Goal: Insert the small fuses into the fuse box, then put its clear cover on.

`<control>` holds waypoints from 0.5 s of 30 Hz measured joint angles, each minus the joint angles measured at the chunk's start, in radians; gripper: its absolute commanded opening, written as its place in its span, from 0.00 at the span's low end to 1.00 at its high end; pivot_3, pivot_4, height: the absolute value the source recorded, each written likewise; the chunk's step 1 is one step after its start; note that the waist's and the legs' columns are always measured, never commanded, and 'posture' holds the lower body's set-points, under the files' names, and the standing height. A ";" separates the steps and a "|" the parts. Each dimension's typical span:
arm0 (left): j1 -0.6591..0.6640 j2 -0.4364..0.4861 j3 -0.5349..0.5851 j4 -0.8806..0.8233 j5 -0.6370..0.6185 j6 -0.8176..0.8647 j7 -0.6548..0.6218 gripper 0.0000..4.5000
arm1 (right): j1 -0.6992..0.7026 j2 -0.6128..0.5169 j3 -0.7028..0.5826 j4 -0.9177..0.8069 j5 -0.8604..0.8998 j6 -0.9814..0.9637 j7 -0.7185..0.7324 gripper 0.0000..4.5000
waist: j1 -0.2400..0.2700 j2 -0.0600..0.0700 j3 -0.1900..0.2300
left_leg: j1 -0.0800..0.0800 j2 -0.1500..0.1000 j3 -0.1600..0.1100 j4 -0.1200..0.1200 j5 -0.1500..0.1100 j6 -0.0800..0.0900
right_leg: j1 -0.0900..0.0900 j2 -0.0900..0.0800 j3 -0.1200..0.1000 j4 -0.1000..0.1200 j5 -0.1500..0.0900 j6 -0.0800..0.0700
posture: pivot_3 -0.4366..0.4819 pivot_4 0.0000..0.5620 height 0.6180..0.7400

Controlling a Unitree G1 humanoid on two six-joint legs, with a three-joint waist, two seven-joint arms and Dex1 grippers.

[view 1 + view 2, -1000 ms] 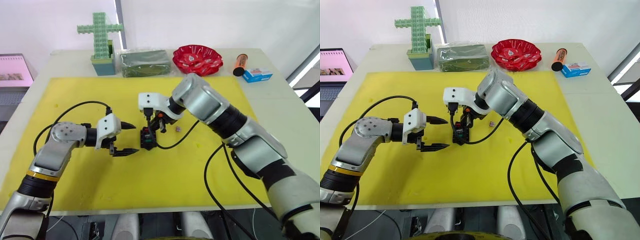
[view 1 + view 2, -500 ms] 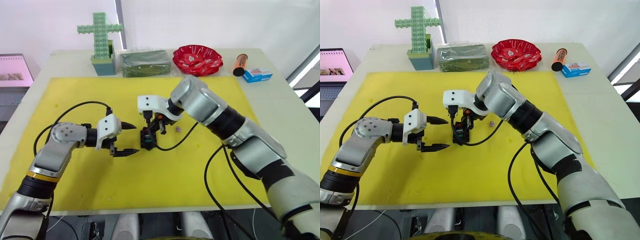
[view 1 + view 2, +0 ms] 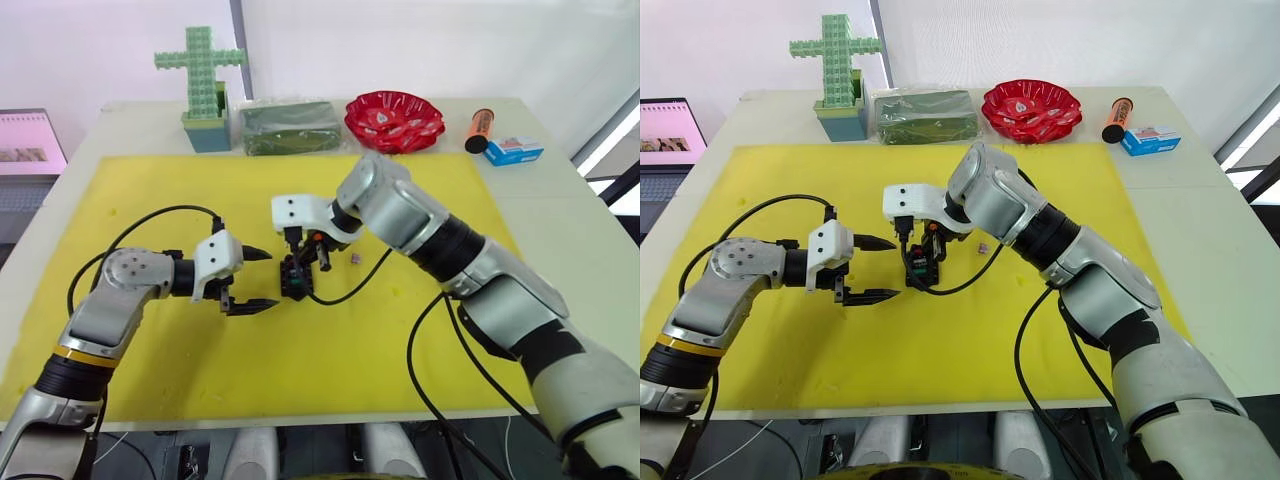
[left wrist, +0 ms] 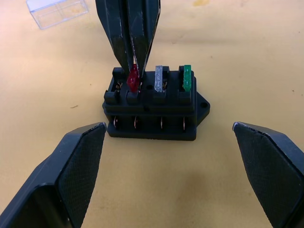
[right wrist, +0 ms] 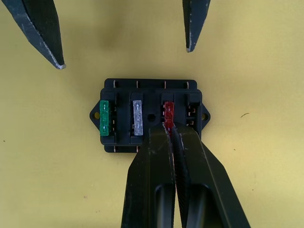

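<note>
My right hand [image 5: 169, 130] pinches the red fuse [image 4: 133, 78] into the box [image 4: 152, 109]; left hand [image 4: 171, 166], spread, waits at its 9 o'clock to brace.

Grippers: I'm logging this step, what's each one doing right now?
Left gripper: open, holding nothing.
Right gripper: shut on the red fuse, at the fuse box.

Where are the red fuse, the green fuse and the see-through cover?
red fuse [image 4: 133, 78], left wrist view, its body.
green fuse [image 5: 104, 118], right wrist view, its top face.
clear cover [image 4: 57, 9], left wrist view, its top.
</note>
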 measured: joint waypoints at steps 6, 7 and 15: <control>0.000 -0.003 0.000 0.000 0.000 0.000 0.008 1.00 | 0.008 -0.003 -0.004 -0.021 -0.012 0.002 0.005 0.01 | 0.000 0.000 0.000 | 0.000 0.000 0.000 0.000 0.000 0.000 | 0.000 0.000 0.000 0.000 0.000 0.000 | 0.48 0.27 1.00; 0.000 -0.003 0.000 0.000 0.000 0.000 0.008 1.00 | 0.009 -0.004 -0.006 -0.024 -0.015 0.002 0.006 0.01 | 0.000 0.000 0.000 | 0.000 0.000 0.000 0.000 0.000 0.000 | 0.000 0.000 0.000 0.000 0.000 0.000 | 0.48 0.27 1.00; 0.000 -0.003 0.000 0.001 0.003 -0.001 0.007 1.00 | 0.022 0.004 -0.014 -0.024 -0.019 0.004 0.011 0.22 | 0.001 0.000 0.000 | 0.000 0.000 0.000 0.000 0.000 0.000 | 0.000 0.000 0.000 0.000 0.000 0.000 | 0.48 0.27 1.00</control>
